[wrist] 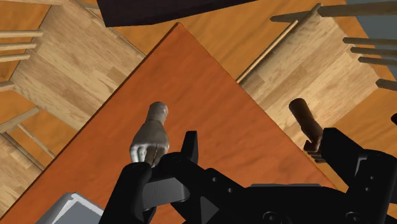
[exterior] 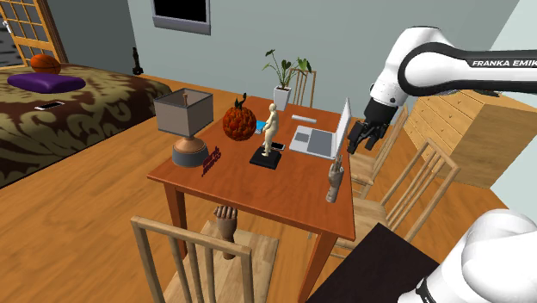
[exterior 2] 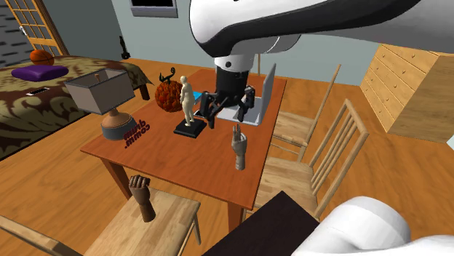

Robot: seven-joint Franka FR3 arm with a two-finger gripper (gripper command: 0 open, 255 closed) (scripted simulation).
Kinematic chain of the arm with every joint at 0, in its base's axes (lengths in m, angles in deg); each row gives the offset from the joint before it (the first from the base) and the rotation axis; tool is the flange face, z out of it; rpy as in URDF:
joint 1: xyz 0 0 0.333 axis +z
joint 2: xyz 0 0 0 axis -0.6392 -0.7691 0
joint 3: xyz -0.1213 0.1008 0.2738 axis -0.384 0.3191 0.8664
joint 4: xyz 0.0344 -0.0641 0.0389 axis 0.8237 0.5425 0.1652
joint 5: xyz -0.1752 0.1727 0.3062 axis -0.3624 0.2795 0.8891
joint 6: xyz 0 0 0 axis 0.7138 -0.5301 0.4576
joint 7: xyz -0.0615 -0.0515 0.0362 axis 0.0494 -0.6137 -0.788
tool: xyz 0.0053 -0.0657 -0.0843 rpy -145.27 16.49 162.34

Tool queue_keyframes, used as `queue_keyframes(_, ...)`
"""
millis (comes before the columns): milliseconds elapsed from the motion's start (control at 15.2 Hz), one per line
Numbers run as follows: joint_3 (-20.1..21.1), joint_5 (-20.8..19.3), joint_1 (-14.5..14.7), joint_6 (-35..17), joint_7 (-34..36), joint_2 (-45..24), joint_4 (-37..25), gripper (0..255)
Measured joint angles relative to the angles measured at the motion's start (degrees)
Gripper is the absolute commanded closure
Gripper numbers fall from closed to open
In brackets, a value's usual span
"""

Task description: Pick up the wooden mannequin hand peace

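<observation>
You are reading "FRANKA EMIK" on your arm [exterior: 447, 64]. Your tool [exterior 2: 228, 118] is hanging spread and empty above the tabletop [exterior 2: 182, 156], near the peace-sign mannequin hand [exterior 2: 239, 149].

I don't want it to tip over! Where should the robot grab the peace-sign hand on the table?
Probably the palm of the mannequin hand, just below its raised fingers, coming straight down from above. It stands upright on its wrist near the table edge, so a sideways push could topple it; the palm's flat sides suit a squeeze.
</observation>
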Motion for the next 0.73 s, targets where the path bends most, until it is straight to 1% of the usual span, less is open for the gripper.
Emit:
queue_keyframes(330,-3.8,-0.1,-1.2,-6.6,-2.8,-9.7,-2.0,0)
queue_keyframes(726,-8.3,1.6,-2.2,-13.2,-6.9,-21.9,-6.1,0)
